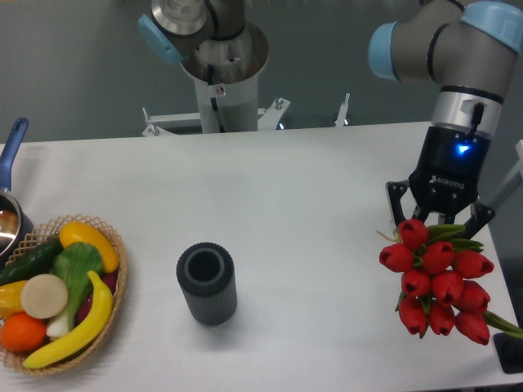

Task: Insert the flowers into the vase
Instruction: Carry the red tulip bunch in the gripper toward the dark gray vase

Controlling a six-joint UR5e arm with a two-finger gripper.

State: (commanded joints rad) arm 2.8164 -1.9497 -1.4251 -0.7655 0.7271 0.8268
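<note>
A white table (270,180) is being shown in front of a grey wall, with the silver robot pedestal (222,73) standing behind it. At the right side, the gripper (440,222) is being held high, with the flowers (437,278), a bunch of red tulip buds, directly below it. The fingers are seen spread on both sides of the top of the bunch, but the stems are hidden under the buds, so it cannot be told whether the bunch is being clamped or only straddled. The vase (207,282) is standing upright well to the left, its round mouth facing up and nothing inside it. A wicker basket (57,294) of fruit and vegetables is sitting at the far left.

For the step to be done well, the stems should probably be gripped firmly, not the buds. The bunch is wider than the mouth, so the stem ends should be pointed down and centred above it before being lowered slowly. The light vase could be tipped by a sideways push.
</note>
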